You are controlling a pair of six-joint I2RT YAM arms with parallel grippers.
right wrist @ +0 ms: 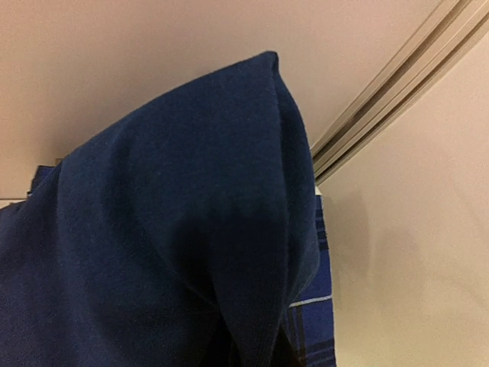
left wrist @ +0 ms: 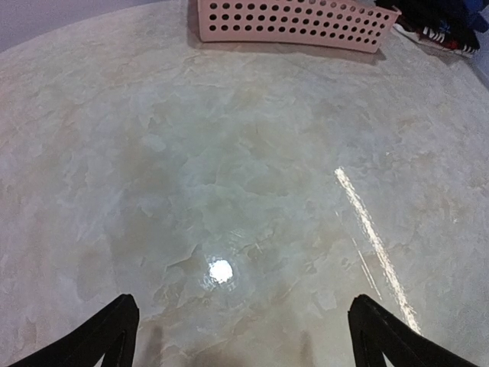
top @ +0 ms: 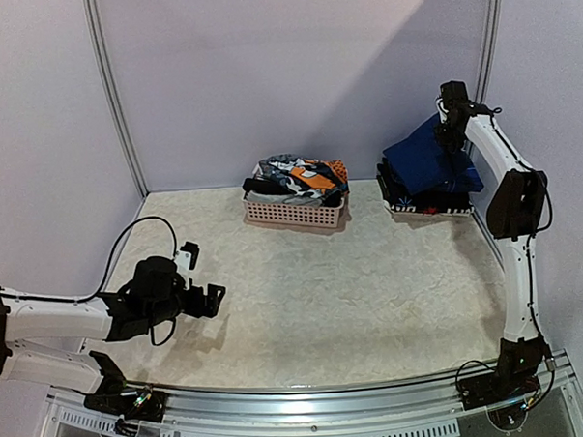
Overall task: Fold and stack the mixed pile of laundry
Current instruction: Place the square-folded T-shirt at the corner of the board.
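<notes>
Stacking seems to be the step in hand: the right gripper (top: 450,132) is high at about 2 o'clock on the table (top: 353,293), its jaws closed almost fully on an edge of the navy garment (top: 426,159), which lies on top of the stack (top: 406,192) of folded dark pieces. In the right wrist view the fingers themselves are hidden; the navy cloth rises in a soft rounded peak with a thick folded hem, and a checked blue cloth (right wrist: 312,306) shows under it. The fabric looks matte and heavy, like a knit. I judge that the next move calls for lowering this edge flat, letting it go without dragging the layers below, and then going for a new piece. The mixed laundry pile (top: 299,177) sits crumpled at 12 o'clock in the pale pink plastic basket (top: 293,213), whose wall is pierced with round holes; orange, black and white patterns are mixed there. The left gripper (top: 206,300) hovers at about 8 o'clock, its fingers spread wide and holding nothing, above the glossy, marble-like surface.
</notes>
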